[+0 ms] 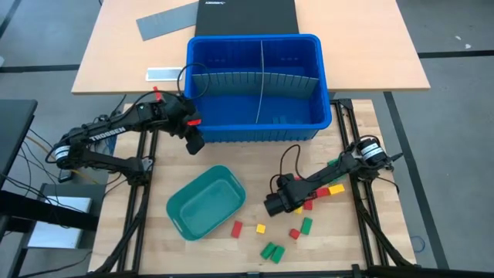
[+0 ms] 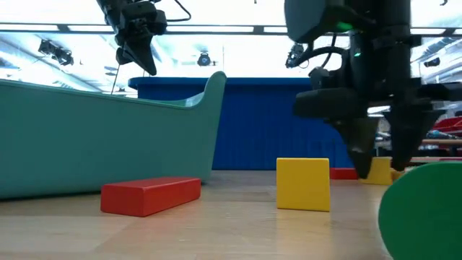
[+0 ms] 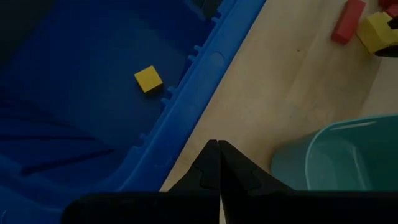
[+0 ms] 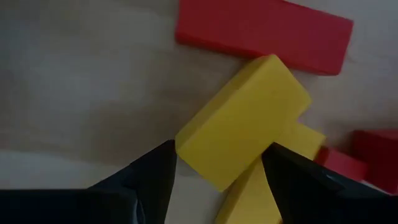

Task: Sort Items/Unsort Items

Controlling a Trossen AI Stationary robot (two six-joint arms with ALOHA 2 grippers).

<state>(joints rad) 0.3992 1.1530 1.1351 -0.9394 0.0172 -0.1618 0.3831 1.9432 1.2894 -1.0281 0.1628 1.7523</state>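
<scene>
The right gripper [image 4: 214, 165] is low over the light wooden bench [image 1: 231, 259], its two dark fingers [image 4: 149, 174] spread on either side of a yellow rectangular toy block [image 4: 242, 127]. The fingers flank the block's near end, but firm contact cannot be confirmed. That block lies tilted across a second yellow block [image 4: 261, 186], with a long red block [image 4: 264, 28] just beyond it and more red pieces beside. From above, the gripper sits among a loose cluster of red, yellow and green blocks [image 1: 306, 225] on the bench's right half, near the teal-green oblong plastic tray [image 1: 207, 202].

The left gripper [image 3: 217, 165] is clenched shut and holds nothing. It hangs above the bench just outside the front wall of the large blue plastic bin [image 1: 255, 131], between the bin and the tray. Inside the bin, a small yellow block [image 3: 148, 79] lies on the floor near that wall.
</scene>
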